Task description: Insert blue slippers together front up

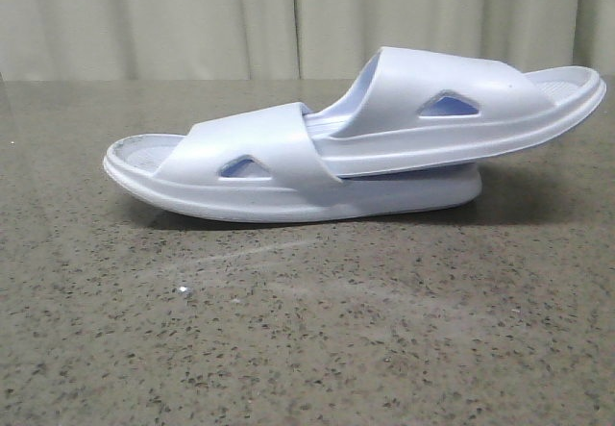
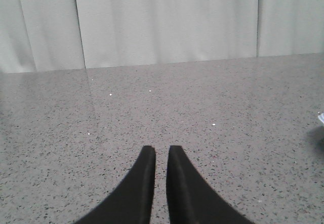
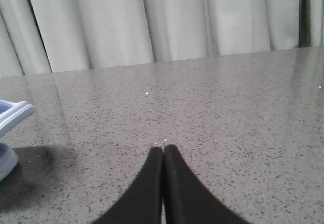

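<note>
You're looking at a speckled grey stone counter w/ a pale curtain hanging behind it. Left claw is hovering low over bare counter, tips nearly together w/ a thin gap, gripping nothing. Right claw is sitting w/ tips pressed together, also empty. Going outward: the blue slippers are lying mid-counter, one already tucked under the other's strap, its far end riding up and overhanging. Long axis is running left-right across the front view. Only slivers are showing at the wrist views' edges, so the pair is sitting between both arms, off to each claw's inner side. Right wrist view is showing more slipper, so I'm judging that arm nearer; prob little left to do.
</note>
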Motion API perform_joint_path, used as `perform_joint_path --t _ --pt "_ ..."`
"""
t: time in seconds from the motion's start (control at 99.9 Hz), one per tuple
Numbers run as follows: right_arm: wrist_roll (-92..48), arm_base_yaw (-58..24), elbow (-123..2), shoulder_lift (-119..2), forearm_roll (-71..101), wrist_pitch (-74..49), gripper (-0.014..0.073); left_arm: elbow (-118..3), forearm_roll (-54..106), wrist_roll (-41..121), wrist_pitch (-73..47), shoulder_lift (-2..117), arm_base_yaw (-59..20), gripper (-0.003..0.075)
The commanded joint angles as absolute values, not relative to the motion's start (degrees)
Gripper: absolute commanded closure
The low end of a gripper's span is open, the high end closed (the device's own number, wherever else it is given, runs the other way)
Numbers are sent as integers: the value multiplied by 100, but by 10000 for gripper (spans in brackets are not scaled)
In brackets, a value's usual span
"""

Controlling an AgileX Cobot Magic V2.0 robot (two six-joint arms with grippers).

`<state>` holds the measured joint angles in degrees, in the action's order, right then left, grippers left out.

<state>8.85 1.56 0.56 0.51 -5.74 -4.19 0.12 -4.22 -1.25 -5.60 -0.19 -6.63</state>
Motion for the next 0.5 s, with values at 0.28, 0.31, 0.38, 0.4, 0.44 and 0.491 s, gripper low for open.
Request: perform_joint_path --t 0.28,0.31,0.38,0.4,0.44,0.491 --pt "820 188 180 182 -524 115 701 66 -425 -178 -146 -188 -655 704" --pt "820 188 180 182 -524 115 701 66 -425 -178 -146 -188 -655 704" --pt "820 188 180 182 -524 115 701 66 -425 -178 -146 -188 -655 704" --pt "820 188 180 182 -524 115 701 66 -425 -178 -146 -188 -655 704" --pt "820 188 180 182 -524 115 701 66 -425 -178 -146 -188 -655 704" --pt "820 188 180 182 -524 115 701 66 -425 -178 -146 -188 -655 704"
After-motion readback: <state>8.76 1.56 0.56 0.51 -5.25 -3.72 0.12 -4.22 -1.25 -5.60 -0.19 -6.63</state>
